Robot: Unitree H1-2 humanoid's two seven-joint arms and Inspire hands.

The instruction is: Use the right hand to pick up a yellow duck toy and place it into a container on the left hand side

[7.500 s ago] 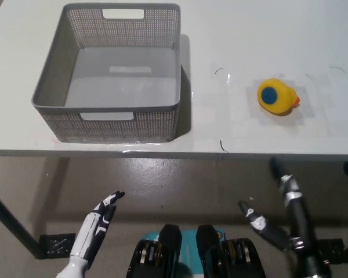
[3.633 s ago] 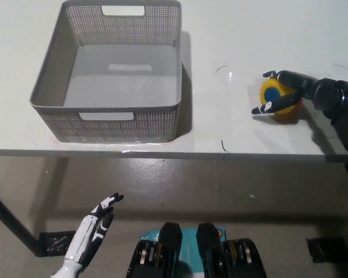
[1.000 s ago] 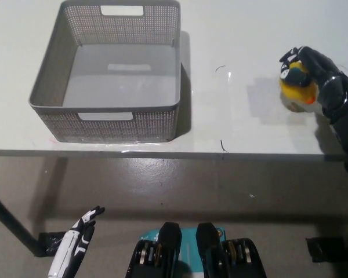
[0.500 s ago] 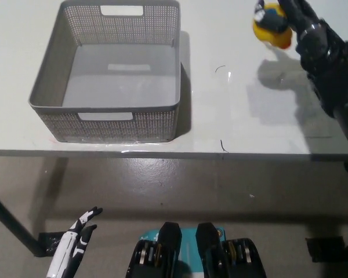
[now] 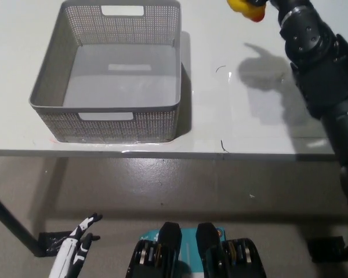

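**Duck Climbing Out of Frame**

Rising from the spot it occupied half a second ago, the yellow duck toy (image 5: 246,7) is now being carried at the very top edge of the head view, only its lower body and orange beak still showing. We are seeing our black right hand (image 5: 274,3) mostly cut off by the upper border; what little shows of it is lying against the duck, so we are reading it as grasping the toy. Our right arm (image 5: 319,69) is stretching up along the right side of the picture, and it is casting a soft shadow (image 5: 261,61) onto the white worktop (image 5: 232,110), with the duck hanging above that surface and touching nothing on it.

To the left, well apart from the duck, the grey mesh basket (image 5: 107,124) is sitting on the worktop with its open top facing us and nothing lying on its pale floor. A cut-out handle is showing in its near wall and another in its far wall.

Our white left hand (image 5: 75,252) is resting low at the bottom left, below the worktop's front edge, and it is holding nothing, its fingers loosely extended.
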